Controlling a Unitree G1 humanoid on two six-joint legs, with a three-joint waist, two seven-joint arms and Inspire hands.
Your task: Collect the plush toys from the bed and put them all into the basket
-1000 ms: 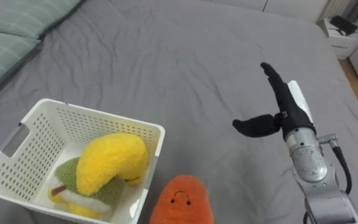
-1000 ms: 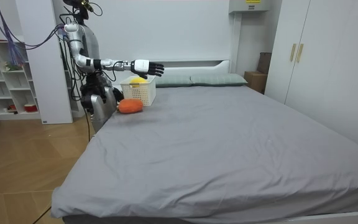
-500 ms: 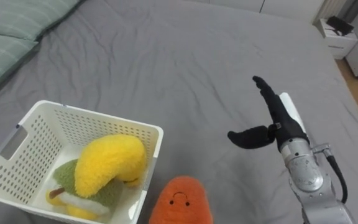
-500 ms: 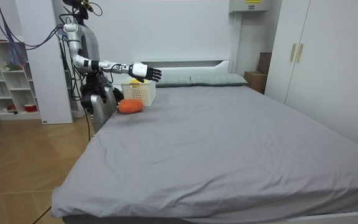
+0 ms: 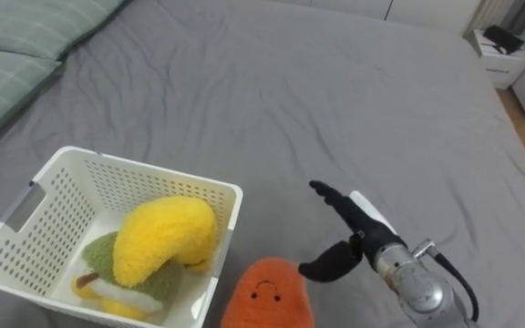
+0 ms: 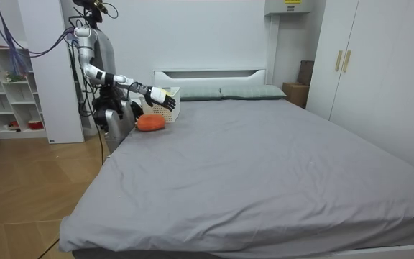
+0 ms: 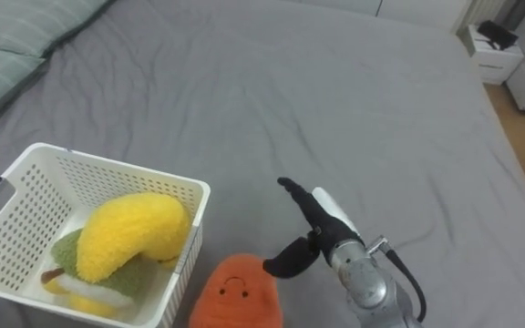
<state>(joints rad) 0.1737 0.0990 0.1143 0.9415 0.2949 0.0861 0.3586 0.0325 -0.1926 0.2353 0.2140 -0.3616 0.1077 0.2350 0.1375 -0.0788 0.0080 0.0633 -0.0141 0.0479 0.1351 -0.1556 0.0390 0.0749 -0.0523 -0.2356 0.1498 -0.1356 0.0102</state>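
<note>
An orange plush toy with a small face lies on the grey bed at the near edge, just right of the white basket. Inside the basket rest a yellow plush and a green one beneath it. My right hand hovers open just right of the orange toy, fingers straight, thumb pointing toward the toy, holding nothing.
Green pillows lie at the upper left. A white nightstand stands beyond the bed's far right corner. In the room view I stand at the bed's head-side corner, with shelves behind me and wardrobes on the room view's right.
My right hand has dropped and come in leftward, from high over the open bed down to beside the orange toy. The toys and basket stay put.
</note>
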